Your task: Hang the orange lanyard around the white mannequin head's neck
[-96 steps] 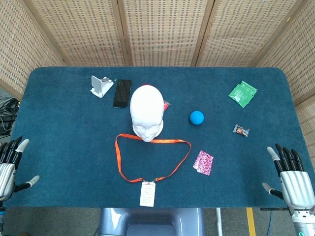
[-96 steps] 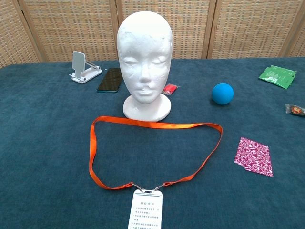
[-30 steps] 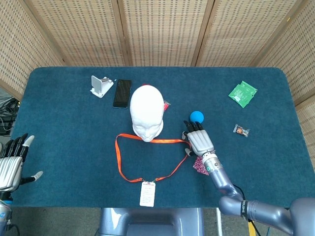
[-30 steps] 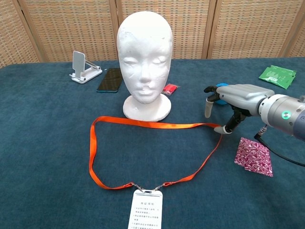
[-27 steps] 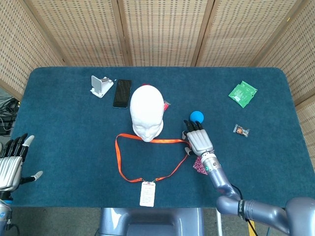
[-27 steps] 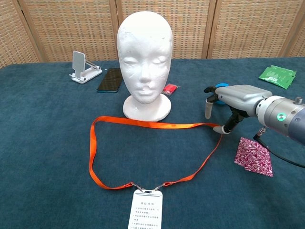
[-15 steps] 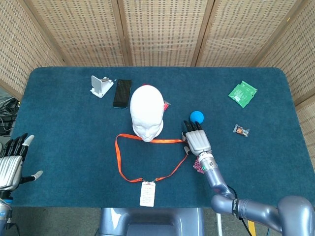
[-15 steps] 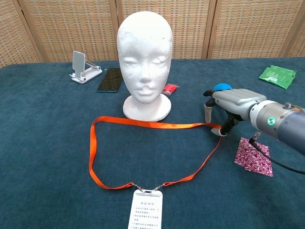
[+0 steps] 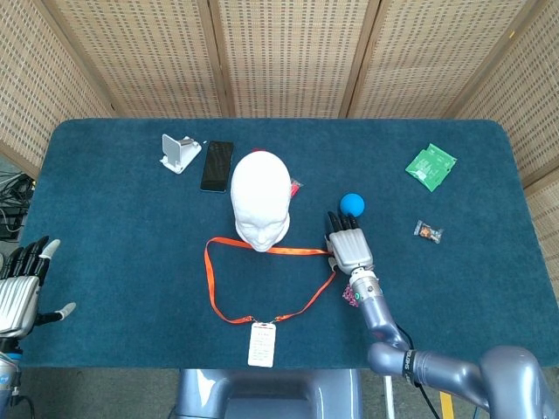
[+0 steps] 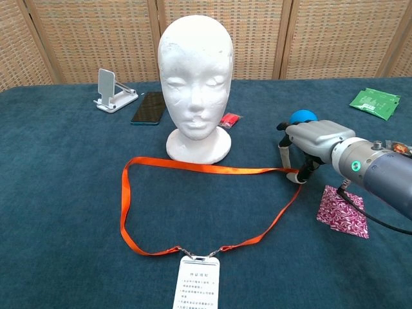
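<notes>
Fingers (image 10: 283,152) of the right hand (image 10: 309,145) curl over the orange lanyard (image 10: 212,168), grip unclear, between blue ball (image 10: 302,117) and patterned packet (image 10: 343,211).

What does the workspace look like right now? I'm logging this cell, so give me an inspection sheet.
Surface: blue cloth table.
Job's things: orange lanyard flat in a loop before the white mannequin head; badge at the near edge.
Clutter: phone, white stand, blue ball, green packet, pink patterned packet, candy.
Hands: right robot hand at the lanyard's right corner, grip unclear; left robot hand idle, fingers apart.
Cables: bundle on the floor at far left.
Surroundings: wicker screens.
</notes>
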Available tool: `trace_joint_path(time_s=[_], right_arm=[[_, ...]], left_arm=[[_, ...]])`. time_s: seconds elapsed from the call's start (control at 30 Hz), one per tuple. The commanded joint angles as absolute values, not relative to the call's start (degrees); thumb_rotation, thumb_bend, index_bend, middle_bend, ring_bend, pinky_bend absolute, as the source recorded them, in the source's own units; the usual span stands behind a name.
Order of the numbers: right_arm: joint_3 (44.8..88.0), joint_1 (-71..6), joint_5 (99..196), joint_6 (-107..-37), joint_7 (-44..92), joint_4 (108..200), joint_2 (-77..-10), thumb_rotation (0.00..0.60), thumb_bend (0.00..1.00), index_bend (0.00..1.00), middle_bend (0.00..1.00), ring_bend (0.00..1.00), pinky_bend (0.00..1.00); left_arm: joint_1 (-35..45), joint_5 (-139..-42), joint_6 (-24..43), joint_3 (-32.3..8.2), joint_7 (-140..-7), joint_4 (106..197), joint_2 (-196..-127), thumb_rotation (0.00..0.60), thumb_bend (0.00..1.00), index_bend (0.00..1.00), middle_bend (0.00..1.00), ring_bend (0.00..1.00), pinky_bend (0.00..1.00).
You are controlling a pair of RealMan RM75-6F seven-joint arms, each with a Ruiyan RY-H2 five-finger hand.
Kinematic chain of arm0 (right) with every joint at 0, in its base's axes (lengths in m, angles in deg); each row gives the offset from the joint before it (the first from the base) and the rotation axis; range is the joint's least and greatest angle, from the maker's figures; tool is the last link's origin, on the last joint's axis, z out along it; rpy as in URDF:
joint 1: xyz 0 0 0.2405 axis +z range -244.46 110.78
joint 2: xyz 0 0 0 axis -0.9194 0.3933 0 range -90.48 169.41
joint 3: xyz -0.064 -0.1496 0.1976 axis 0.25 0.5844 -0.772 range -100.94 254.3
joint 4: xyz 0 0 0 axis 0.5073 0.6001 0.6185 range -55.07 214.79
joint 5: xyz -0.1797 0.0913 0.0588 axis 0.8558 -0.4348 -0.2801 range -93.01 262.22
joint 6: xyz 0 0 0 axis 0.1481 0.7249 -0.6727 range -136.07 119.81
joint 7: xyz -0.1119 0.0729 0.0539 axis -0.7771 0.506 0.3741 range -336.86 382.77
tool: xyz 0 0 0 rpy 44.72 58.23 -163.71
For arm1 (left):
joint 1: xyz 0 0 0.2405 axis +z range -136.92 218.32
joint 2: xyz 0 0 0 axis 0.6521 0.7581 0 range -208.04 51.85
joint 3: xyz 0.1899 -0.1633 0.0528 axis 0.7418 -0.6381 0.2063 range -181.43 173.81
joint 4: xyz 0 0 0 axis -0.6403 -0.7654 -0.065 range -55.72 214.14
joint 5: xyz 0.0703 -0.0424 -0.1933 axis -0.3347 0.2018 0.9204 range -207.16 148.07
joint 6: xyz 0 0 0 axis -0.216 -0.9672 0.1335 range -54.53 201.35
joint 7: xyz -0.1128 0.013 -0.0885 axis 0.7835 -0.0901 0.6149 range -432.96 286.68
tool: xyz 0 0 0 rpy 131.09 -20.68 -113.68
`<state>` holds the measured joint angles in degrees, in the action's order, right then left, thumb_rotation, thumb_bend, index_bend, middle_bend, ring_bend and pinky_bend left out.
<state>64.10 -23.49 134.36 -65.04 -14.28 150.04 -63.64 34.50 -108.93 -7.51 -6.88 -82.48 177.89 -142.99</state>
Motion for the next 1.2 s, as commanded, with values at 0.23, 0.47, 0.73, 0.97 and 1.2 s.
trace_joint_path(time_s=[0.23,0.47,0.73,0.97,1.2], right_arm=[[64.4,-23.4,134.6,-66.0,-14.9,149.9,-63.9,0.6,0.66,0.62,0.0,0.0,0.0],[66.0,-24.5,139.1,-67.1,-12.1,151.5,-62.5,0.6,0.66,0.66,0.0,0.0,0.0],[67.4,-25.7,141.8,-67.7,-10.4,153.2,-61.1,0.6,0.65,0.67,0.0,0.0,0.0],[67.6,-26.3,142.8,-67.8,-9.3,154.1,-60.7,0.6,0.65,0.67,0.0,0.0,0.0],[67.1,-26.6,143.3,-67.8,-8.6,156.4,-59.6,0.6,0.65,0.67,0.0,0.0,0.0]], left_arm=[[34.5,-108.9,-7.6,-6.8,-82.5,177.8,-143.1,0.6,0.0,0.0,0.0,0.0,0.0],[32.4,-108.6,-6.1,-8.5,-82.1,177.4,-142.8,0.6,0.0,0.0,0.0,0.0,0.0],[27.3,-107.8,-1.7,-11.9,-82.0,175.2,-143.8,0.6,0.0,0.01,0.0,0.0,0.0],[22.0,-106.9,4.5,-13.4,-80.8,171.8,-146.6,0.6,0.0,0.16,0.0,0.0,0.0],[12.5,-107.6,13.2,-16.0,-77.5,162.1,-155.8,0.6,0.14,0.33,0.0,0.0,0.0]])
